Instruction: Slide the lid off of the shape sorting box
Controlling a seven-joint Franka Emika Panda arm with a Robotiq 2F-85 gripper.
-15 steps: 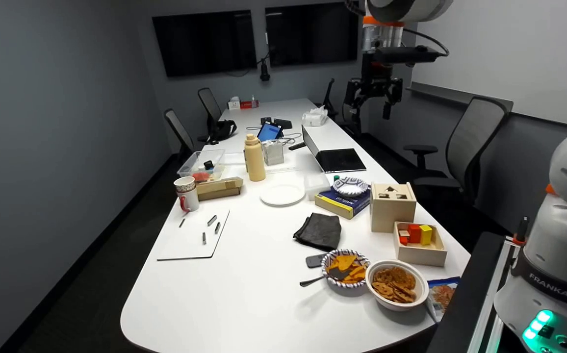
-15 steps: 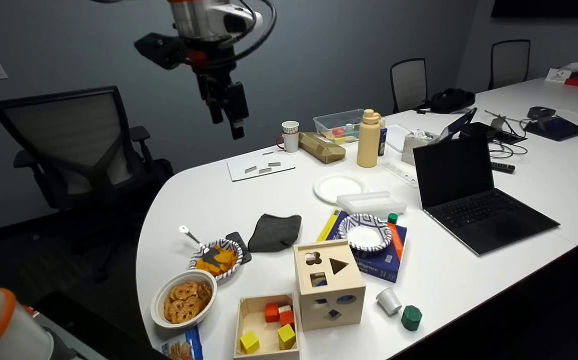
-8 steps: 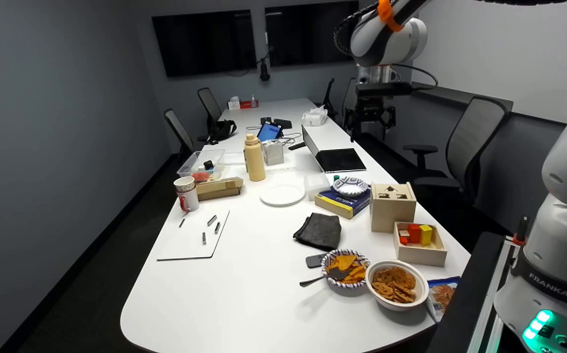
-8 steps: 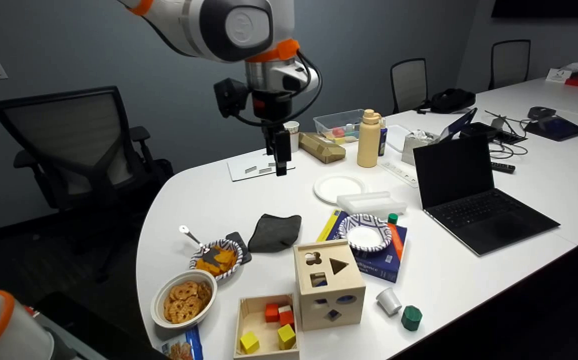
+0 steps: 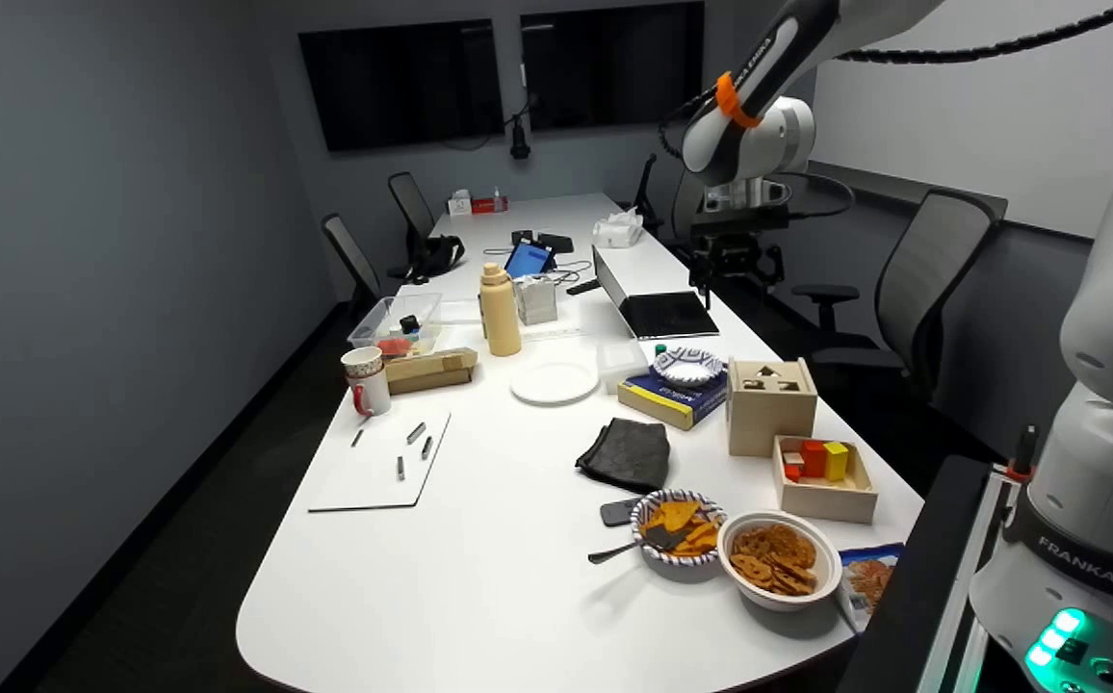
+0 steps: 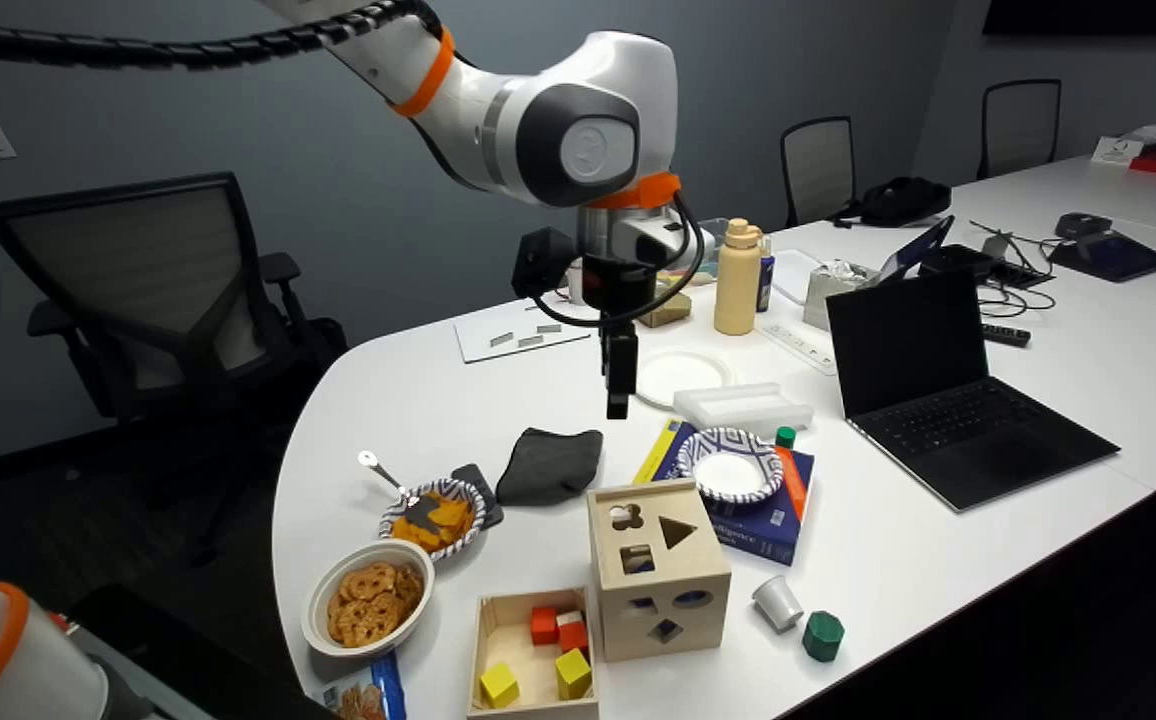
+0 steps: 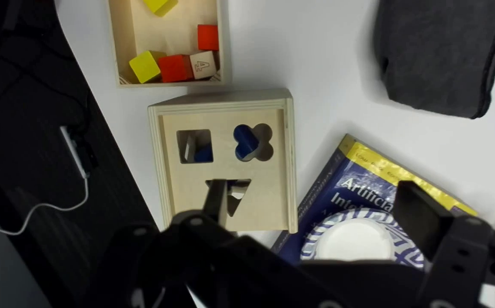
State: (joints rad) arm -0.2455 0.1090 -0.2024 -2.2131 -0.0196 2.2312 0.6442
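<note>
The shape sorting box (image 5: 768,423) (image 6: 618,640) is a pale wooden cube standing upright on the table. Its lid (image 6: 686,568) is a pale panel with square, clover and triangle holes, lying in place on top. In the wrist view the lid (image 7: 264,188) sits between two raised side rims of the box (image 7: 290,171); blue pieces show through the holes. My gripper (image 5: 739,279) (image 6: 615,395) is in the air above the table, higher than the box. In the wrist view the gripper (image 7: 316,192) is open and empty; one finger covers part of the triangle hole, apart from the lid.
A low wooden tray (image 6: 533,710) with red and yellow blocks stands beside the box. A blue book (image 6: 768,535) bearing a patterned bowl (image 6: 728,470) is on another side. A grey cup (image 6: 778,603), green block (image 6: 823,636), dark cloth (image 6: 550,468) and laptop (image 6: 978,435) lie around.
The arm has come down from high above the table, and my gripper has moved lower and closer to the box. The box, lid and other objects have not moved.
</note>
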